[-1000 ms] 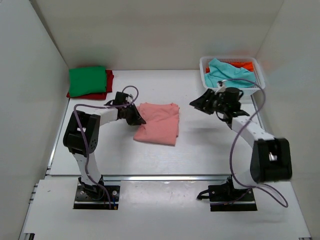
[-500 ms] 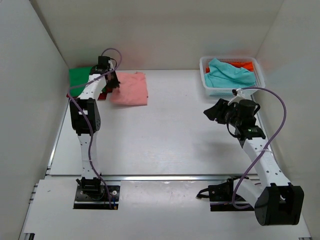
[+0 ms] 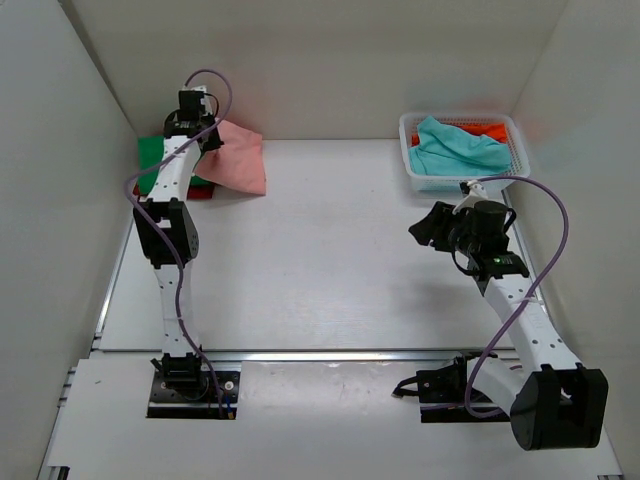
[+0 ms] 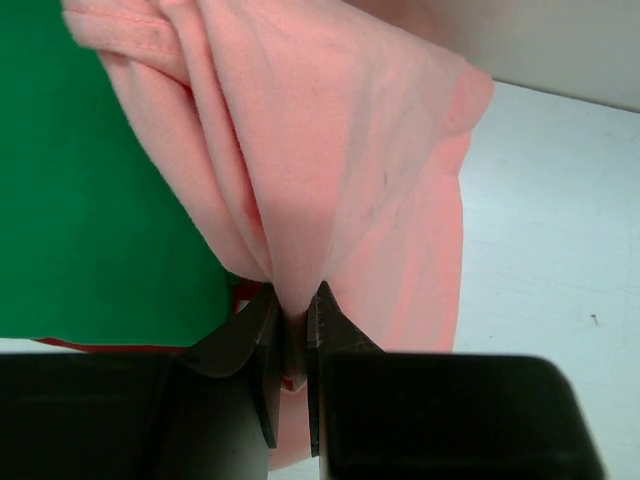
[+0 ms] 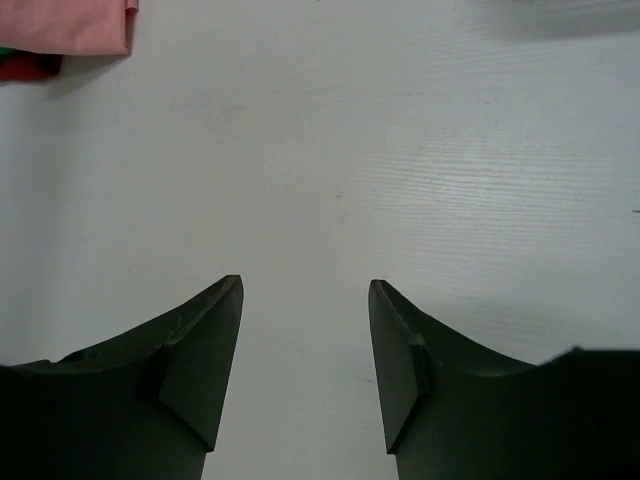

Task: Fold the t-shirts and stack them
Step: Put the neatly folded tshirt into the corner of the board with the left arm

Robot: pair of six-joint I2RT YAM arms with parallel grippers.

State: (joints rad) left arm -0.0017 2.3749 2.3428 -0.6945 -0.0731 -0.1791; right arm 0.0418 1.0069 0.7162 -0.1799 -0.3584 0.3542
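At the back left, my left gripper (image 3: 203,140) is shut on a fold of the salmon-pink t-shirt (image 3: 240,157), which hangs lifted and tilted beside the stack. In the left wrist view the pink t-shirt (image 4: 330,170) bunches between the closed fingers (image 4: 262,330), over the green t-shirt (image 4: 90,200). That green t-shirt (image 3: 150,153) lies on a red t-shirt (image 3: 198,190). My right gripper (image 5: 305,290) stands open over bare table on the right side, nothing between its fingers. A teal t-shirt (image 3: 455,148) and an orange t-shirt (image 3: 487,129) lie in the basket.
The white lattice basket (image 3: 516,150) stands at the back right corner. White walls close in the table at the back and on both sides. The right arm (image 3: 505,290) reaches up along the right side.
My left arm has carried the pink t-shirt from the table's middle to the back left, and now lifts it against the green and red stack. The right arm drew back to the right.
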